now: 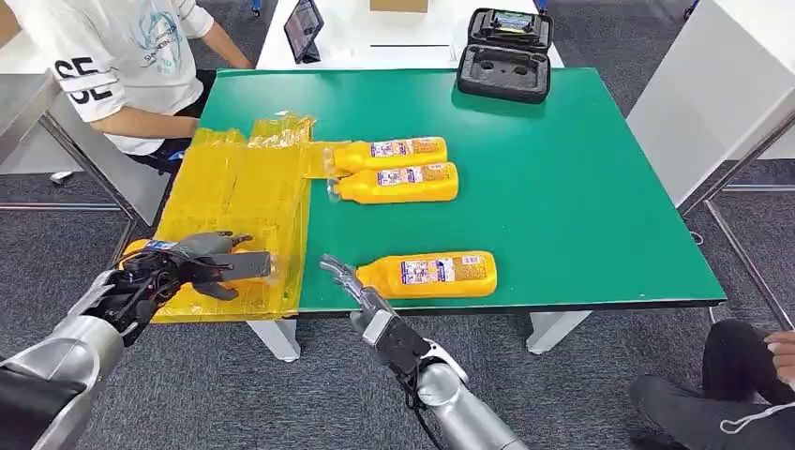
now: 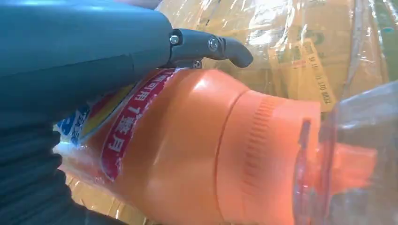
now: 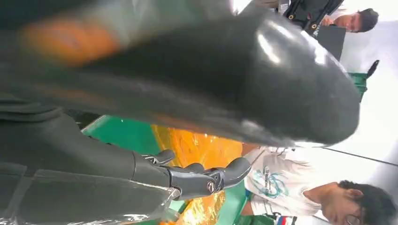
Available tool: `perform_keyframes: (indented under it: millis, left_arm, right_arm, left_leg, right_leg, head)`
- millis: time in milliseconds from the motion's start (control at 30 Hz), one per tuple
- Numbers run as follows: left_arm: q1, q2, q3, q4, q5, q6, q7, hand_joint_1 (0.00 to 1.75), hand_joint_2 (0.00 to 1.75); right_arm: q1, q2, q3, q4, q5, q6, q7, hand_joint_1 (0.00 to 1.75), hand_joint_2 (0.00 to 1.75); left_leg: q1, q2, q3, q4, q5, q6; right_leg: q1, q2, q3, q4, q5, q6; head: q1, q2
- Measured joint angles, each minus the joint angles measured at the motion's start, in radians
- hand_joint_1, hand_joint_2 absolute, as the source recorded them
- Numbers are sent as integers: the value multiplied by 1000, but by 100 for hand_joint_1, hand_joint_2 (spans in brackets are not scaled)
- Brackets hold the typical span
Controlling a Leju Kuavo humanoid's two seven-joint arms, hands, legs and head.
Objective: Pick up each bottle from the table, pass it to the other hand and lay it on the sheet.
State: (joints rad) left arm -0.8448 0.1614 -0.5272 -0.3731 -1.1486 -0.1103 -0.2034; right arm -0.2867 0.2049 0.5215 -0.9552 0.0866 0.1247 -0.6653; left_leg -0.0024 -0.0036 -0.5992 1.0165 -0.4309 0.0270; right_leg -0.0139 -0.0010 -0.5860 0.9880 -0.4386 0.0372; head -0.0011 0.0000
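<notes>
Your left hand (image 1: pixel 202 262) was open over an orange bottle (image 2: pixel 197 154) on the yellow sheet (image 1: pixel 239 202). Your right hand (image 1: pixel 352 281) hung open, empty, beside another bottle (image 1: pixel 433 274) on the green surface (image 1: pixel 581 187).

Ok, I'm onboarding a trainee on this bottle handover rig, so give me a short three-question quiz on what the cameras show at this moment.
1. True or false: the left hand holds a bottle over the yellow sheet.
2. How many orange bottles lie on the green table, not in a hand?
3. The right hand is: A) gripping a bottle, B) open beside the nearest bottle, C) resting on the black case.

Key: 1 false; 2 three; 3 B.
</notes>
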Motion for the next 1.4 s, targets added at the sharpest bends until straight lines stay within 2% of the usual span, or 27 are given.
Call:
perform_keyframes:
  millis: [267, 900, 1067, 1167, 1300, 1400]
  left_arm:
    - [1, 1, 20, -20, 79, 21, -138, 0, 0]
    - [38, -1, 19, -55, 88, 98, -152, 0, 0]
    - [43, -8, 37, -64, 149, 164, -153, 0, 0]
    - [50, -11, 62, -85, 217, 160, -199, 0, 0]
    - [94, -15, 142, -173, 400, 217, -344, 0, 0]
    - [118, -18, 187, -234, 430, 224, -352, 0, 0]
  right_arm:
    - [12, -1, 0, 2, -6, -12, 17, 0, 0]
    - [43, -2, -15, 2, -19, -9, 45, 0, 0]
    - [48, -2, -18, 2, -19, -9, 53, 0, 0]
    - [49, -2, -23, 2, -16, -11, 57, 0, 0]
    - [67, -6, -24, -2, 13, -29, 38, 0, 0]
    - [77, -8, -24, -15, 20, -34, 35, 0, 0]
  left_leg:
    - [0, 0, 0, 0, 0, 0]
    - [0, 0, -1, 0, 0, 0]
    - [0, 0, -1, 0, 0, 0]
    - [0, 0, -1, 0, 0, 0]
    - [0, 0, -1, 0, 0, 0]
    - [0, 0, -1, 0, 0, 0]
  right_leg:
    - [0, 0, -1, 0, 0, 0]
    - [0, 0, -1, 0, 0, 0]
    - [0, 0, -1, 0, 0, 0]
    - [0, 0, -1, 0, 0, 0]
    - [0, 0, -2, 0, 0, 0]
    - [0, 0, -2, 0, 0, 0]
  head:
    - [0, 0]
    - [0, 0]
    - [0, 0]
    - [0, 0]
    - [0, 0]
    - [0, 0]
